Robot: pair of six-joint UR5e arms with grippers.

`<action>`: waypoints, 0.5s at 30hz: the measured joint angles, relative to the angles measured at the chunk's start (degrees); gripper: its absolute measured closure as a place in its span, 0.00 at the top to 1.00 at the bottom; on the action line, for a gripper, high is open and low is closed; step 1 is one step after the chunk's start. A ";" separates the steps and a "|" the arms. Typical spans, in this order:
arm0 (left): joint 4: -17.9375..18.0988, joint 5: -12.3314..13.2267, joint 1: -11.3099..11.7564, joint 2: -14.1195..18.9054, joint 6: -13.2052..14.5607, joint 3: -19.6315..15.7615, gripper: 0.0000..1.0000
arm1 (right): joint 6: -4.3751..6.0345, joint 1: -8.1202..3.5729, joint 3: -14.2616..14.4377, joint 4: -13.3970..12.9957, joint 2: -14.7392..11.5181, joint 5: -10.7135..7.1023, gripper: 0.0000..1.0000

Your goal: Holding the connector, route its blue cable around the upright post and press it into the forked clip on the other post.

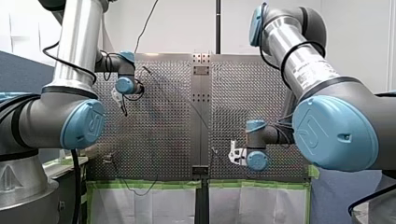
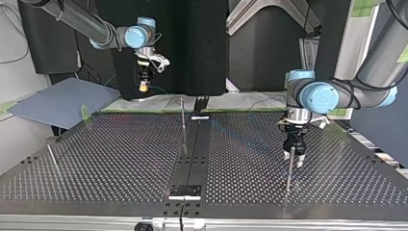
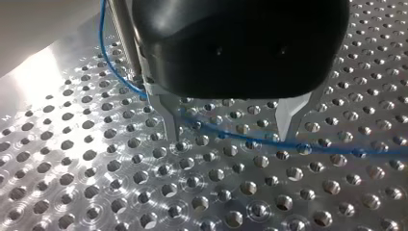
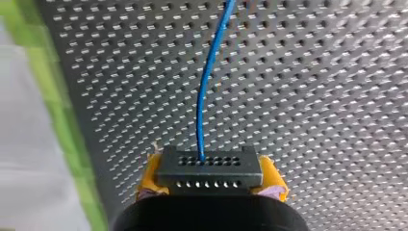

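Currently R tool (image 4: 210,182) grips connector (image 4: 208,166); L tool (image 3: 231,134) spread.

Perforated table (image 2: 120,159); green tape (image 1: 177,184) along edge.

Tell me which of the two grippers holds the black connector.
My right gripper: its yellow pads clamp the connector, from which the blue cable leaves. My left gripper is open, its metal fingers spread apart.
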 joint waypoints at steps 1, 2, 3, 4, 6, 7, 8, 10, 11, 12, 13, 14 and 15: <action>0.00 -0.06 -0.01 0.01 0.00 0.00 1.00 | -0.01 0.00 0.43 -0.44 0.43 0.00 0.00; 0.00 -0.12 -0.02 -0.01 0.01 0.00 1.00 | -0.02 -0.02 0.85 -0.86 0.86 -0.01 0.00; 0.00 -0.15 -0.02 -0.02 0.02 0.00 1.00 | -0.01 -0.07 1.45 -1.44 1.46 -0.03 0.00; 0.00 -0.17 -0.02 -0.03 0.02 0.00 1.00 | 0.01 -0.09 1.88 -1.88 1.88 -0.06 0.00; -0.02 -0.19 -0.04 -0.02 0.05 0.00 1.00 | 0.06 -0.17 2.81 -2.81 2.83 -0.15 0.00; -0.03 -0.20 -0.04 -0.01 0.06 0.00 1.00 | 0.07 -0.20 3.22 -3.22 3.22 -0.18 0.00; -0.05 -0.20 -0.05 0.00 0.07 0.00 1.00 | 0.07 -0.22 3.64 -3.65 3.64 -0.22 0.00; -0.07 -0.20 -0.04 0.00 0.07 0.02 1.00 | 0.02 -0.22 4.66 -4.66 4.67 -0.34 0.00; -0.06 -0.20 -0.04 0.00 0.08 0.02 1.00 | -0.02 -0.23 5.11 -5.10 5.11 -0.44 0.00; -0.05 -0.20 -0.04 0.00 0.08 0.01 1.00 | -0.06 -0.22 5.67 -5.67 5.67 -0.67 0.00; -0.04 -0.21 -0.05 0.00 0.08 0.01 1.00 | -0.08 -0.23 6.06 -6.07 6.07 -0.88 0.00; -0.03 -0.23 -0.08 0.01 0.09 0.02 1.00 | -0.08 -0.24 6.46 -6.46 6.48 -1.16 0.00; -0.03 -0.25 -0.10 0.01 0.11 0.02 1.00 | -0.09 -0.25 6.99 -6.99 6.99 -1.57 0.00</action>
